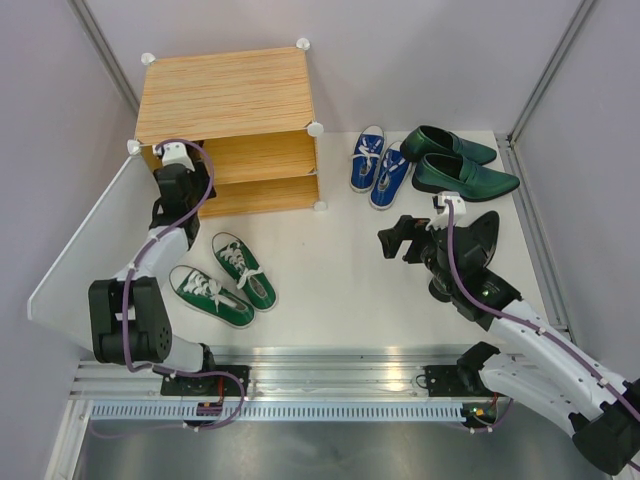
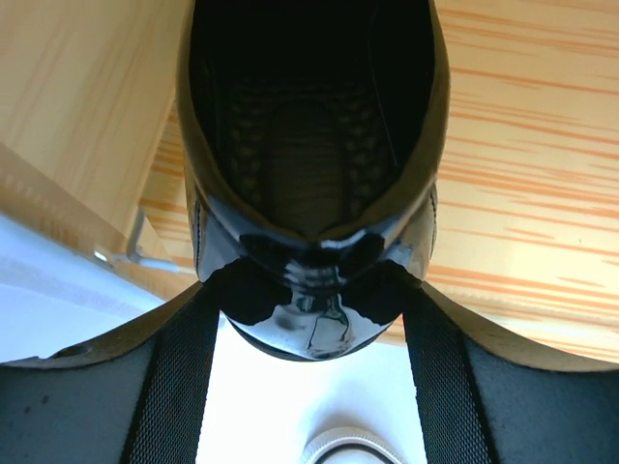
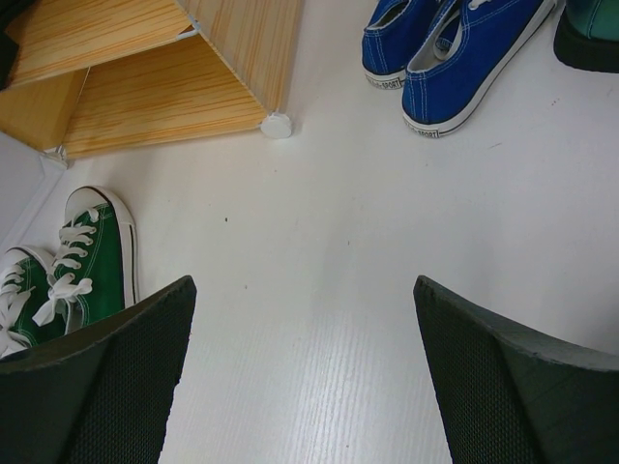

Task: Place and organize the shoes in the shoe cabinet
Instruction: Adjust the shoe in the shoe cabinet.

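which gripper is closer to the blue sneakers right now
Right. The right gripper hangs close by on the near side of the blue sneakers, jaws open. The left gripper is at the front of the cabinet, at its left side, holding a black boot.

- The left arm reaches forward with its elbow bent. Its left hand (image 1: 172, 158) has the fingers (image 2: 184, 367) clamped on the heel of a shiny black ankle boot (image 2: 309, 333).
- The right arm stretches forward and leftward. Its right hand (image 1: 392, 240) hovers with both fingers (image 3: 106, 387) spread wide apart, holding nothing.
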### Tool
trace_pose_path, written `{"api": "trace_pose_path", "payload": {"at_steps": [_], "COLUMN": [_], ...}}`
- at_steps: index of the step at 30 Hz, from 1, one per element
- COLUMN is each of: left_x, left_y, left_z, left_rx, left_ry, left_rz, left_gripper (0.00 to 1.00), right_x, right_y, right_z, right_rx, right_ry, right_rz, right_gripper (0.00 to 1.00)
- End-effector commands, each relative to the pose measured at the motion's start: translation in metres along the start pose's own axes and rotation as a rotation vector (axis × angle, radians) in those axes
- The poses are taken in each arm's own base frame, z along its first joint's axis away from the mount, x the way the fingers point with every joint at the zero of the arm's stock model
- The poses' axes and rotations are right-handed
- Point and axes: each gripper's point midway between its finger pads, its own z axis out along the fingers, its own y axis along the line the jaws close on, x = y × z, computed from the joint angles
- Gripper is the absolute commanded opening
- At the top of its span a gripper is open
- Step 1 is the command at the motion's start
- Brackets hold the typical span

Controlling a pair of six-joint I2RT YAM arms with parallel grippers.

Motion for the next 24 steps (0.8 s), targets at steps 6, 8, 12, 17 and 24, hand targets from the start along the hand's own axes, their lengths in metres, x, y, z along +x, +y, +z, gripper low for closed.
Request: {"api": "trace_pose_path", "payload": {"at_steps": [6,8,12,17,24], "left_x": [-0.051,-0.049,-0.045,-0.035,-0.035], "left_y": [0.029,0.029,0.023,0.020,0.011], "left_z": [0.009,0.011,0.011,0.010,-0.001], "left_rx": [-0.095,-0.086,-0.056,-0.041,0.017], "left_ry": [-0.122,-0.116,-0.100,-0.055,-0.041], "left_rz": [0.001,-0.003,-0.012,-0.019,-0.040], "left_gripper": [0.45,0.52,0.69,0.77,0.86], "right_x": [-0.006,-0.006,-0.008,-0.008,-0.011], "right_y": [0.001,0.000,0.001,0.001,0.004], "right_z": [0.003,0.003,0.002,0.001,-0.002], "right_rx": [-0.003,-0.002,-0.006,-0.006,-0.023], "right_ry": [-0.027,-0.028,-0.032,-0.036,-0.043], "right_rz": [-0.011,-0.010,-0.011,-0.010,-0.007], "right_gripper": [0.96,0.96,0.96,0.96,0.96]}}
